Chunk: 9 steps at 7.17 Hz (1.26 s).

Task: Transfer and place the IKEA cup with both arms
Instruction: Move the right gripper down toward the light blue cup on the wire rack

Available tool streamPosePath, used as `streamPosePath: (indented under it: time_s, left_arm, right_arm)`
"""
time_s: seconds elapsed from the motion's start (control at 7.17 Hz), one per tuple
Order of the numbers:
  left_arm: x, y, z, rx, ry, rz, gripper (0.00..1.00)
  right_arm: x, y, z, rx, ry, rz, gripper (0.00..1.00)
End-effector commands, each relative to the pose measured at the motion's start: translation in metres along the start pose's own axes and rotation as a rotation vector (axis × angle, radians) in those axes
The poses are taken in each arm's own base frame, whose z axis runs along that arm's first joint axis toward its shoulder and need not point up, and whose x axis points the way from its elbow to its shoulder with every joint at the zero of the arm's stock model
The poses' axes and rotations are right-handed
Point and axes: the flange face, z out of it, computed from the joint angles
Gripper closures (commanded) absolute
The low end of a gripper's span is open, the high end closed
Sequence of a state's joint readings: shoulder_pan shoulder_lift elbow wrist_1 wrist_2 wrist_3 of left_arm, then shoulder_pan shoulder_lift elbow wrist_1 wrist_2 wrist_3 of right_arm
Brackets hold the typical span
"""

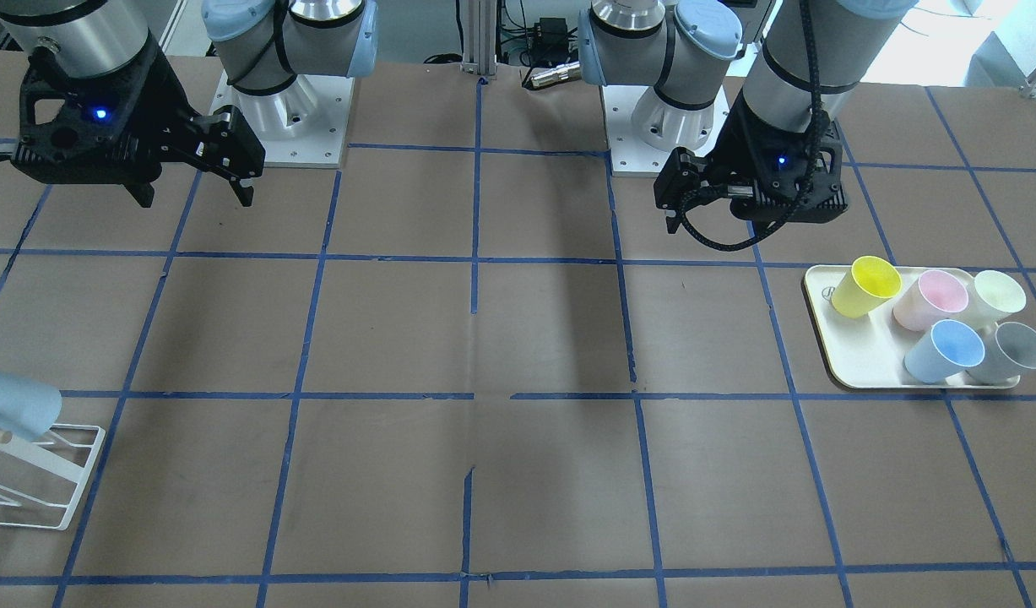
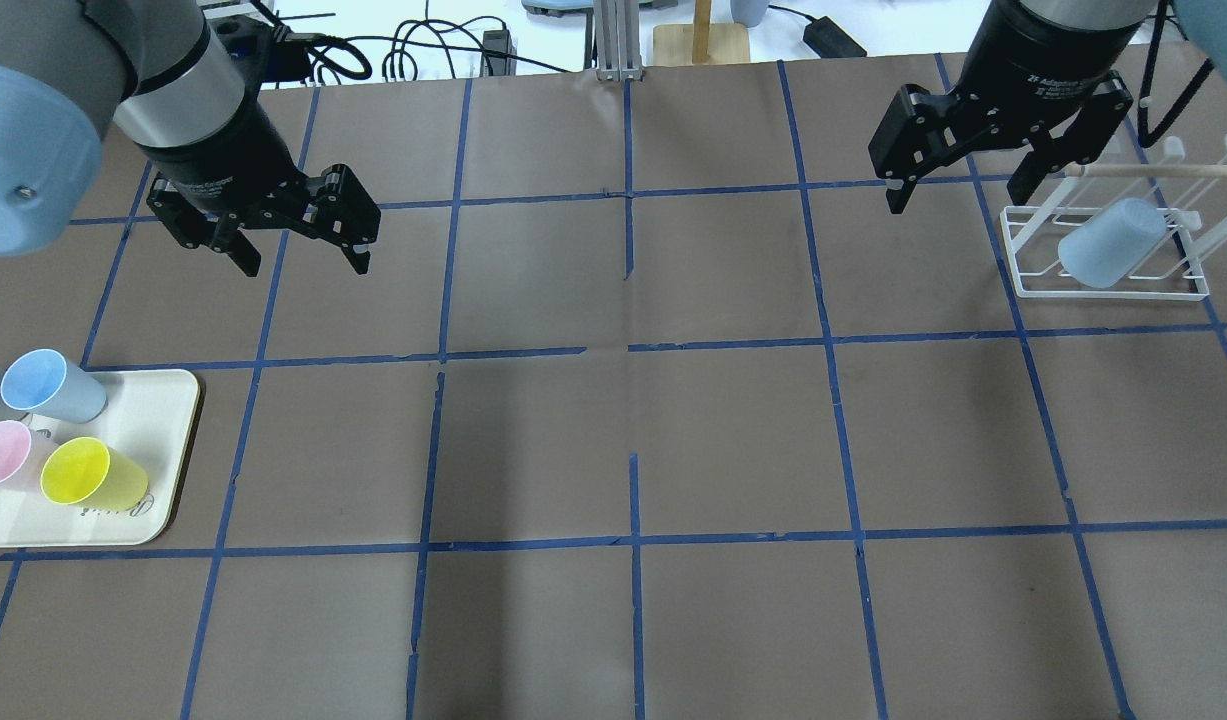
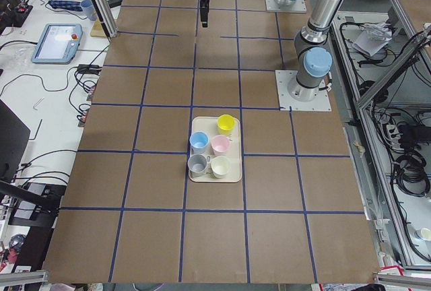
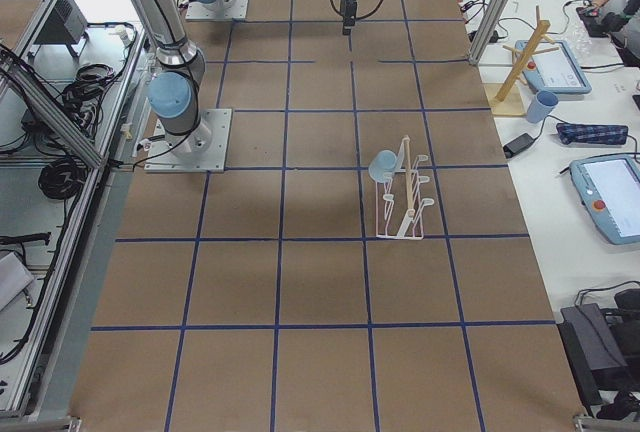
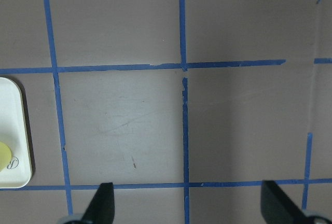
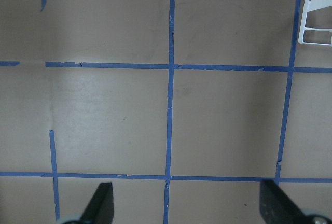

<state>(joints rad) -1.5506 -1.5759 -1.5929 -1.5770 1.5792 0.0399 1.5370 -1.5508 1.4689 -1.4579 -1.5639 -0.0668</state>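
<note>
A pale blue IKEA cup point(image 2: 1113, 243) lies tilted on a peg of the white wire rack point(image 2: 1188, 290) at the table's right; it also shows in the front view point(image 1: 11, 405). An identical blue cup point(image 2: 48, 385) stands on the cream tray point(image 2: 163, 400) at the left, also seen in the front view point(image 1: 944, 350). My left gripper point(image 2: 303, 262) is open and empty, hovering above the table beyond the tray. My right gripper point(image 2: 955, 200) is open and empty, just left of the rack. Both wrist views show only bare table between the fingers.
The tray also holds a yellow cup point(image 2: 88, 475), a pink cup point(image 2: 3, 452), a grey cup point(image 1: 1011, 350) and a pale green cup point(image 1: 995, 295). A wooden stand point(image 2: 701, 30) stands past the far edge. Blue tape lines grid the brown table.
</note>
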Motion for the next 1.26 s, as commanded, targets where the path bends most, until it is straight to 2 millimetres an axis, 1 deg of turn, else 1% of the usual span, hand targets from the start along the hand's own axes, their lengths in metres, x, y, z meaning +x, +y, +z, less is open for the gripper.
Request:
streamPosePath:
  time_s: [0.0, 0.14, 0.28, 0.42, 0.56, 0.7, 0.84, 0.98, 1.12]
  left_arm:
    - [0.0, 0.0, 0.0, 0.0, 0.002, -0.001, 0.0]
    - [0.0, 0.0, 0.0, 0.0, 0.002, -0.001, 0.0]
    - [0.0, 0.0, 0.0, 0.0, 0.004, -0.001, 0.0]
    - [0.0, -0.001, -0.001, 0.001, 0.004, -0.001, 0.0]
    - [-0.002, -0.002, -0.003, 0.007, 0.002, -0.004, 0.0]
    - [-0.001, -0.001, -0.001, 0.001, 0.002, -0.003, 0.0]
    - [-0.002, -0.002, -0.005, 0.01, 0.004, -0.003, 0.0]
    - [-0.002, -0.003, -0.008, 0.017, 0.002, -0.004, 0.0]
    - [-0.002, -0.003, -0.011, 0.023, -0.002, -0.003, 0.0]
  right_arm:
    - [0.0, 0.0, 0.0, -0.001, 0.001, -0.001, 0.0]
    - [0.0, 0.0, 0.001, -0.001, 0.001, -0.007, 0.0]
    - [0.006, -0.004, 0.001, 0.01, 0.007, -0.008, 0.0]
    - [0.037, -0.016, 0.001, 0.043, 0.006, 0.01, 0.0]
    - [0.089, -0.032, 0.007, 0.057, 0.0, 0.054, 0.0]
    - [0.125, -0.037, 0.013, 0.056, 0.003, -0.02, 0.0]
    - [0.158, -0.048, 0.026, 0.094, 0.023, -0.076, 0.0]
    - [0.199, -0.066, 0.048, 0.104, 0.027, -0.026, 0.0]
    - [0.231, -0.081, 0.073, 0.101, 0.029, -0.023, 0.0]
